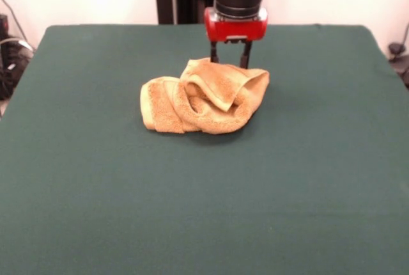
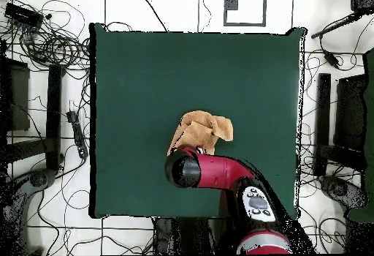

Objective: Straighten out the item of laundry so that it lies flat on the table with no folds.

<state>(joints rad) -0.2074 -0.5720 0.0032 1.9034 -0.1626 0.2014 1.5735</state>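
while bunched into a lumpy heap of overlapping folds, small golden-orange terry-cloth towel [image 1: 203,98] sits near the middle of the large dark green felt-covered worktop [image 1: 192,211], toward the far side. not yet flat; early in the task, at the grasp stage. red and black gripper [image 1: 230,57] just behind the heap's far edge, two dark fingers [image 1: 245,56] apart, tips hidden behind cloth. next, likely: close on an outer edge, lift and draw outward to unroll.
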